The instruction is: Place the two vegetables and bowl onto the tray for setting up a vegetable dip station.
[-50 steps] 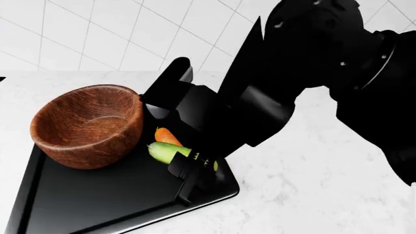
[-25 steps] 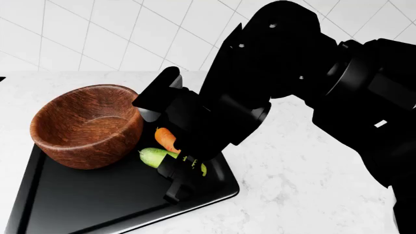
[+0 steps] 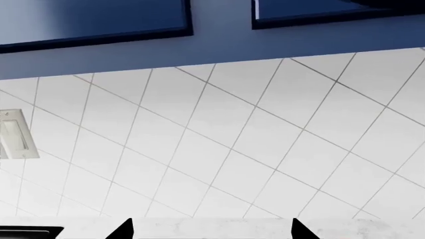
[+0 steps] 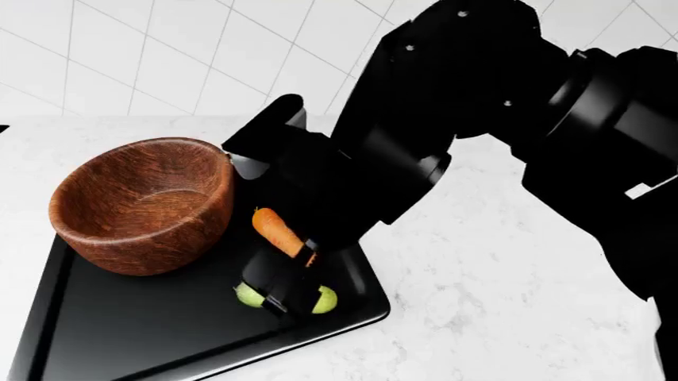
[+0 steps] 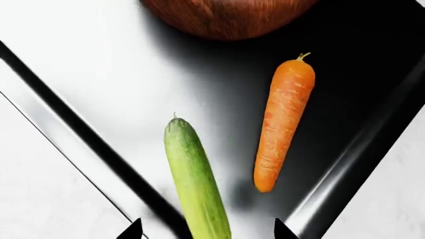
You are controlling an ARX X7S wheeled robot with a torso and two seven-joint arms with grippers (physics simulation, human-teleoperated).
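Note:
The glossy black tray [image 4: 127, 325] lies on the counter at the head view's left. The reddish-brown wooden bowl [image 4: 143, 202] stands on its far left part. Next to the bowl, on the tray, lies the orange carrot [image 4: 278, 230]. My right gripper [image 4: 284, 290] is over the light-green cucumber [image 4: 325, 300], whose two ends stick out from under it. In the right wrist view the cucumber [image 5: 196, 184] lies on the tray [image 5: 99, 74] between open fingers, apart from both. The carrot [image 5: 282, 124] lies beside it and the bowl [image 5: 226, 17] beyond. My left gripper [image 3: 211, 230] is open, holding nothing, and faces the wall.
White marble counter [image 4: 477, 302] stretches right of the tray, with a tiled wall [image 4: 159, 63] behind. My right arm [image 4: 509, 119] fills the upper right of the head view. The left wrist view shows wall tiles [image 3: 232, 149], blue cabinets [image 3: 93, 20] and a wall socket [image 3: 13, 134].
My right gripper has carried the cucumber away from the carrot towards the tray's near right edge and come lower. The bowl and the carrot have stayed put.

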